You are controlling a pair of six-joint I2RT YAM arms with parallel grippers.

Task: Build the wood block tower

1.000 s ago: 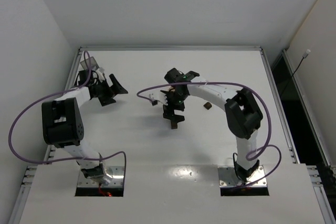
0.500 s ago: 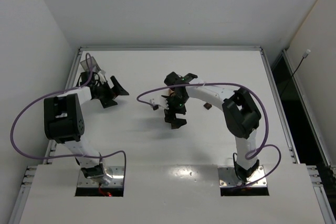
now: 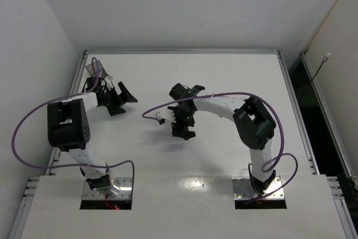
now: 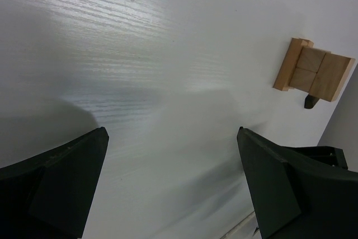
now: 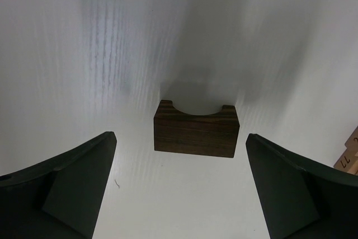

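Arch (image 5: 196, 132) plain from right wrist | tan blocks (image 4: 313, 72) whole from left | left fingers (image 4: 56, 177), right fingers (image 5: 61, 183) spread

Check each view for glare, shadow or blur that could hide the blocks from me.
Left wrist: a glare streak crosses the table upper left; the tan blocks are sharp. Right wrist: the dark arch is in focus, a soft shadow behind it, pale glare streaks to its left. Top external: a bright spot on the near shelf; blocks too small to make out.
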